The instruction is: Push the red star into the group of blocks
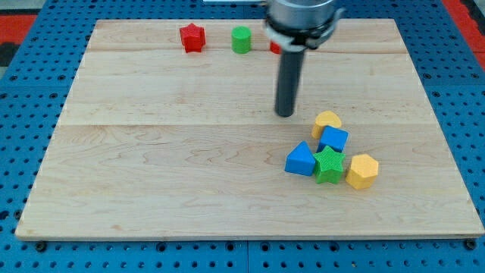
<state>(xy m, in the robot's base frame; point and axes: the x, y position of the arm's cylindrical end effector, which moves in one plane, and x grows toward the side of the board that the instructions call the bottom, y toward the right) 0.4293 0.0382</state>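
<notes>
No claw here, just your tip (286, 114) mid-surface (151, 174), well apart from the red star (192, 37) up top-left, beside the green cylinder (241, 39). Group (330, 154) sits bottom-right. Star looks light, hard, prob slides easy but may spin; contact its upper-left side, push toward the group.

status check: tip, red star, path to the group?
My tip mid-board, up-left of the block group, touching nothing. Red star at the view's top left, far from the group. Green cylinder beside it on the right; a red block partly hidden behind the rod.
</notes>
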